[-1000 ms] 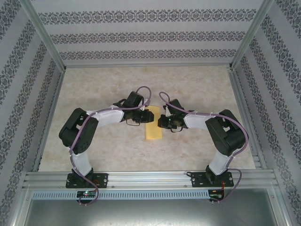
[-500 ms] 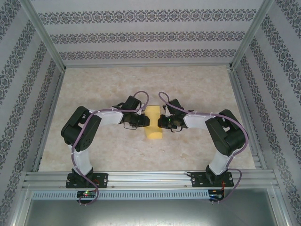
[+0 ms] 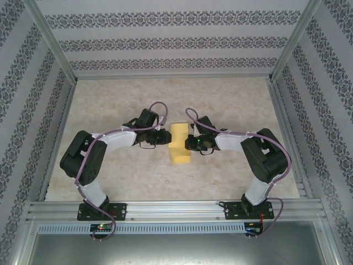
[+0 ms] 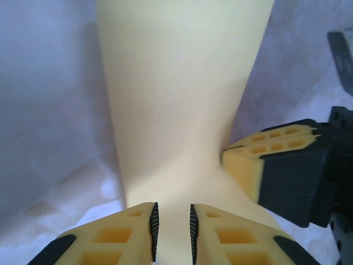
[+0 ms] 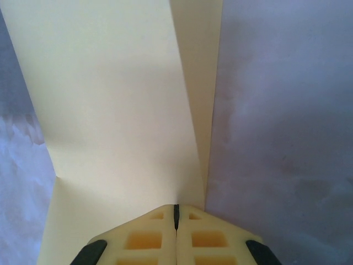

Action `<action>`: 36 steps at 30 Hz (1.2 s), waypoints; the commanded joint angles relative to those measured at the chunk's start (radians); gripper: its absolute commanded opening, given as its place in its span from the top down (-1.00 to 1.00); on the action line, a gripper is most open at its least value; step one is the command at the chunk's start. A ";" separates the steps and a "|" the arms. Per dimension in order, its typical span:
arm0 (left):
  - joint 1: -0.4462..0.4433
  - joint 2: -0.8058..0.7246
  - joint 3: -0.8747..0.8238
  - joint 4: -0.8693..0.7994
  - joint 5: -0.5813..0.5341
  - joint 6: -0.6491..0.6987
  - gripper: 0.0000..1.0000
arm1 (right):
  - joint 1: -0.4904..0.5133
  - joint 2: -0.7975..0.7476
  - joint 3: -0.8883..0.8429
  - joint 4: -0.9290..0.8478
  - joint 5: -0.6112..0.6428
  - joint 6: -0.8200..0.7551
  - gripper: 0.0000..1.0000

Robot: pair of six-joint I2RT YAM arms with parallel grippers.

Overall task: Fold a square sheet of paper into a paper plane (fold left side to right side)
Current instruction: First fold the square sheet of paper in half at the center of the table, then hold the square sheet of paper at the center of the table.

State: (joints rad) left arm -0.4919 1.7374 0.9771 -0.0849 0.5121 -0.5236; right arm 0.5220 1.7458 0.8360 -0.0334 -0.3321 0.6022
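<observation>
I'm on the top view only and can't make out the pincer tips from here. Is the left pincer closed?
Observer: No. The left wrist camera shows the left pincer with a narrow gap, and the paper is visible through it.
Operator: And the right one?
Observer: The right pincer is shut, with its tips at the paper. I cannot tell whether any paper is pinched.
Operator: Any fold in the paper?
Observer: Yes. On the right wrist camera the edge of the folded-over layer runs from those tips away along the sheet, with a wide panel on one side and a narrow strip on the other.
</observation>
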 commanded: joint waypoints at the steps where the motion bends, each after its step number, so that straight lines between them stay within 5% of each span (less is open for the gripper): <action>1: -0.035 0.050 0.040 0.048 0.048 0.005 0.48 | 0.010 0.040 -0.022 -0.139 0.060 -0.014 0.90; 25: -0.077 0.165 -0.006 0.068 -0.017 -0.020 0.49 | -0.039 -0.122 0.057 -0.056 -0.043 -0.080 0.89; 36: -0.082 0.169 0.003 0.055 -0.022 -0.017 0.49 | -0.036 0.102 0.199 0.061 -0.121 -0.055 0.90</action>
State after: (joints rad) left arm -0.5545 1.8900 1.0039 -0.0010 0.5201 -0.5316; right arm 0.4744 1.7924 1.0012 -0.0006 -0.4171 0.5465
